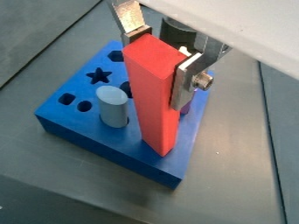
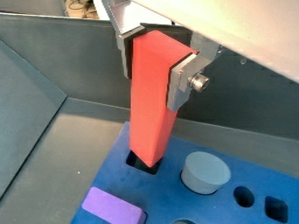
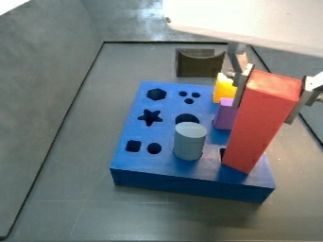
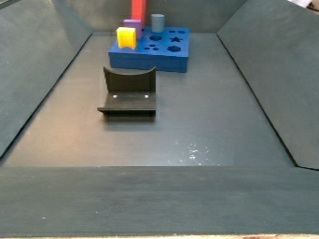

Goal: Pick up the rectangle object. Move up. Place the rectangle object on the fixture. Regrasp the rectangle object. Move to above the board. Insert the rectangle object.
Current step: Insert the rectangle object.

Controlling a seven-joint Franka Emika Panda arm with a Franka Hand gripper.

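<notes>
On the dark gray tray floor, the gripper clasps the red block upright, its lower end entering a board hole; insertion looks barely begun, release remaining.

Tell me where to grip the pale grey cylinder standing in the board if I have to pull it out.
Grip the grey cylinder on its exposed upper sides, coming straight down from above. It stands upright in the board, so only that part is free. The gripper is shut on the rectangle object, which stands close beside it, so clear that first.
</notes>
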